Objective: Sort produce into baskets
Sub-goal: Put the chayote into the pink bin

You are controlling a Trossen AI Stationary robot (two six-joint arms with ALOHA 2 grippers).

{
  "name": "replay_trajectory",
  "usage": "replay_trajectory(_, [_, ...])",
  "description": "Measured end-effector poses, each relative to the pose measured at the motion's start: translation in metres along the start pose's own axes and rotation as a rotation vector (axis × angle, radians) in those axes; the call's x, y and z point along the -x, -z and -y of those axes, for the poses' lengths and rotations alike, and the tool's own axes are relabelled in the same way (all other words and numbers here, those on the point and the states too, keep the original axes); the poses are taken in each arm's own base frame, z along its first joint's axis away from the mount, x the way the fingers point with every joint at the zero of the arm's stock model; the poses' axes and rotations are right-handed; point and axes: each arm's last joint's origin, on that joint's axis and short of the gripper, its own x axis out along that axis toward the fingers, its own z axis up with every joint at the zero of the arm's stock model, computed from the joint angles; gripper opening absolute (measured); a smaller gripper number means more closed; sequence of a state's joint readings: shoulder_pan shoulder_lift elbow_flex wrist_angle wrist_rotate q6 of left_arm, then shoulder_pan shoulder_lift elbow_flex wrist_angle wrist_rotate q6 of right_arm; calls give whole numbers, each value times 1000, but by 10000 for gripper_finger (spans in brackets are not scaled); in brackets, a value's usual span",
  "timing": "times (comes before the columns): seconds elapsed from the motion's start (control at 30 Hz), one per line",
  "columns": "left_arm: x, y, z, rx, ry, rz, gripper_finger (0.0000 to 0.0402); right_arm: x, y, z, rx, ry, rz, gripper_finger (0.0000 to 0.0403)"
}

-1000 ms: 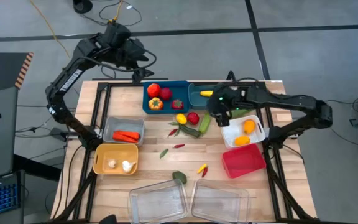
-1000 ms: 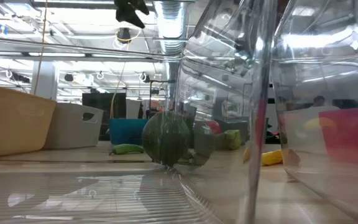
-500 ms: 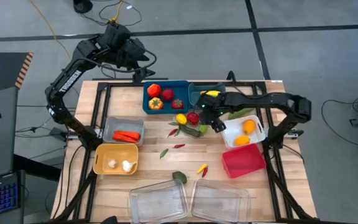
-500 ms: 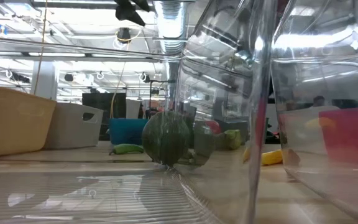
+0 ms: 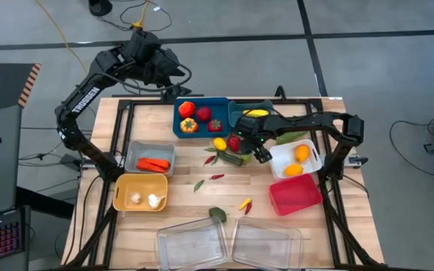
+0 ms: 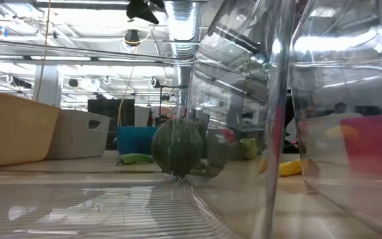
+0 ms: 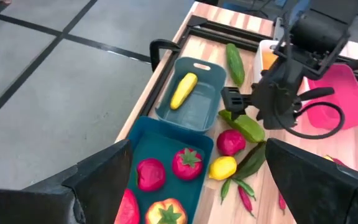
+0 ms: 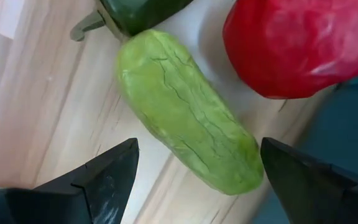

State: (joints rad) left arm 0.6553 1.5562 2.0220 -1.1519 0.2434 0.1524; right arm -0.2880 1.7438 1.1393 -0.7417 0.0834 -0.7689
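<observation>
Green cucumber (image 8: 188, 118) sits framed between your right gripper's (image 8: 194, 171) spread jaws, lined up for pickup; left gripper (image 7: 197, 180) waits open.

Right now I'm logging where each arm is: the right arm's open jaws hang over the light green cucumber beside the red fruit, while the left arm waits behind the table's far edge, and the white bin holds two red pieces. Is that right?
One slip: the white bin holds two orange pieces, not red, as the high view shows. The rest stands: right gripper open over the light green cucumber beside the red fruit, left gripper waiting.
</observation>
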Motion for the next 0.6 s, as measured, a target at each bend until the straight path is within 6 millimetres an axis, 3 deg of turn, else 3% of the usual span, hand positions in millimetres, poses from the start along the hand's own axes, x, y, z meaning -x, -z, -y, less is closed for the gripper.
replay_trajectory(0.23, [-2, -1, 10, -23, 9, -5, 353, -13, -4, 0, 5, -11, -7, 349])
replay_trajectory(0.4, [-3, -1, 14, -34, 1, -10, 353, -24, -3, -1, 3, -37, -45, 308])
replay_trajectory(0.6, [-3, -1, 15, -36, 2, -14, 353, -19, -3, -1, -9, -14, -55, 257])
